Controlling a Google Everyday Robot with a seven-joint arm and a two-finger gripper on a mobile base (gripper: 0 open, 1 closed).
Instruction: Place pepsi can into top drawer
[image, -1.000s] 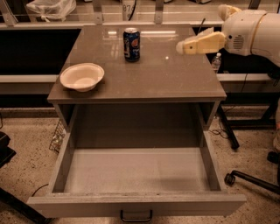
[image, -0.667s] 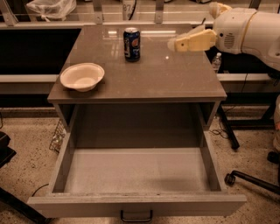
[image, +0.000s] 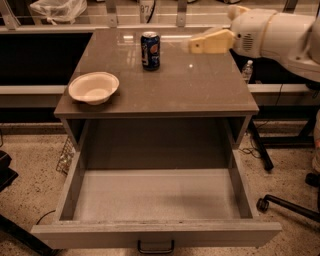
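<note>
Camera view: pepsi can (image: 150, 50) upright on the tabletop (image: 200, 85), rear centre; top drawer (image: 155, 234) stands open below. Gripper (image: 193, 46) hovers beside the can, apart, holding nothing; it is fully open.

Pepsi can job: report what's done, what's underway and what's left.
Done: the wide grey-brown top drawer stands pulled open, its pale floor bare. In hand: the beige gripper hovers above the grey countertop, right of the dark blue pepsi can and apart from it. Left: grasp the can, which stands upright on the countertop, carry it forward and set it in the drawer.
</note>
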